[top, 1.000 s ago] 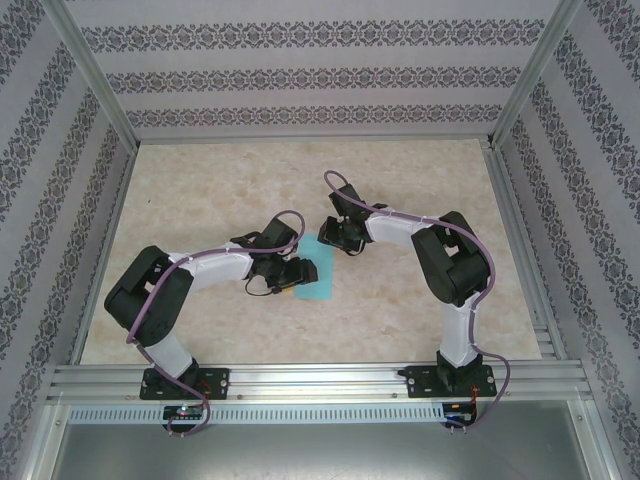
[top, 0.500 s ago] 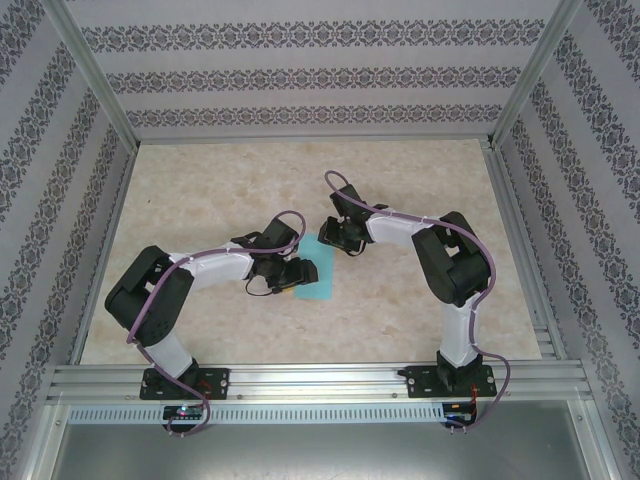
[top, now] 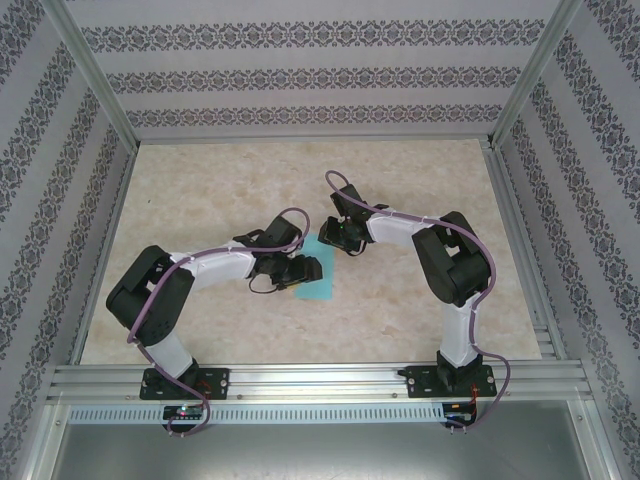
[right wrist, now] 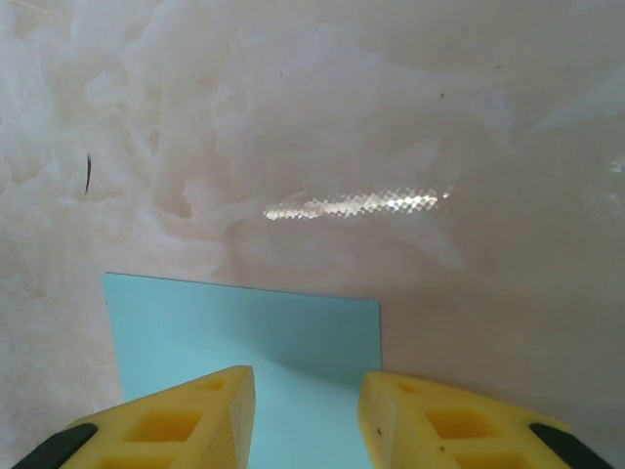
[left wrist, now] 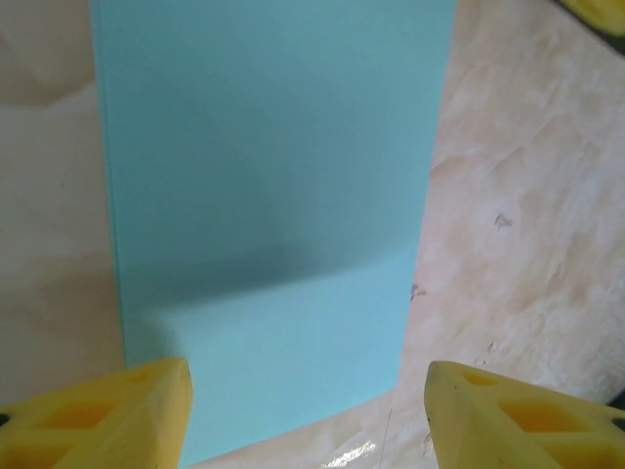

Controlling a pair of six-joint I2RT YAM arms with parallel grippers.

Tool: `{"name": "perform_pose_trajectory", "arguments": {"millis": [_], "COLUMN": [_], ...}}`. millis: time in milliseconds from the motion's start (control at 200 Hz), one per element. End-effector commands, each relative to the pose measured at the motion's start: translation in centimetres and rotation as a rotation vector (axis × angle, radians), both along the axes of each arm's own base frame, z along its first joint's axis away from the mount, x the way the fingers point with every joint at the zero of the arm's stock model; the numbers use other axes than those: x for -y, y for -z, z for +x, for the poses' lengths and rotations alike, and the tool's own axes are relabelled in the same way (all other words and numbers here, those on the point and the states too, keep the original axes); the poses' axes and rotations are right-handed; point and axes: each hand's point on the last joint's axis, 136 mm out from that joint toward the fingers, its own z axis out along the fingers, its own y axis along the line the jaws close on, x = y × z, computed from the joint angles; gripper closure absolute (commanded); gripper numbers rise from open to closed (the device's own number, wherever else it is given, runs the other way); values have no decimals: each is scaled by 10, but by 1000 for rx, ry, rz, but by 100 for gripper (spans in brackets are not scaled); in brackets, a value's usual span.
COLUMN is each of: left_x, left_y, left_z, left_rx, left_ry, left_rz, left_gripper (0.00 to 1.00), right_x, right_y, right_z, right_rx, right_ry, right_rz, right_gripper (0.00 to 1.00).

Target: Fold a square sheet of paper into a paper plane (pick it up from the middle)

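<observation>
1 turquoise sheet point(left wrist: 273, 176), flat, rectangular; left tool point(left wrist: 308, 396) wide, right tool point(right wrist: 306, 396) narrow, both empty.

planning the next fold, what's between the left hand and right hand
The turquoise paper lies there on the table, reaching from left hand to right hand, seen in the top view.

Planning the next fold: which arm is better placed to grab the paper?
Likely left: the left claw, open, straddles the paper; the right claw, narrower, sits over one edge.
</observation>
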Motion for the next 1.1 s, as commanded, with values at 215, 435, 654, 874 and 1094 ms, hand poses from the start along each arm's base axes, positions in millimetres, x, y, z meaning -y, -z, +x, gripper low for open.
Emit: {"name": "perform_pose_trajectory", "arguments": {"millis": [215, 435, 654, 874, 1094], "left_x": [-12, -7, 2, 8, 10], "left_y": [0, 11, 15, 15, 15], "left_z": [16, 12, 8, 4, 1], "left_rx": [81, 32, 6, -11, -13], "left_ry": [9, 22, 41, 55, 65], "left_rz": [142, 127, 82, 51, 53], "left_gripper": [30, 26, 30, 38, 38], "right_x": [35, 35, 36, 37, 37], "right_y": [74, 75, 76, 77, 78], "right_z": [-40, -41, -41, -42, -43], "right_rx": [-189, -193, -195, -199, -201], "right_ry": [32, 30, 33, 35, 37], "right_rz": [-152, -154, -153, -152, -150], "right_gripper": [62, 62, 62, 62, 63]}}
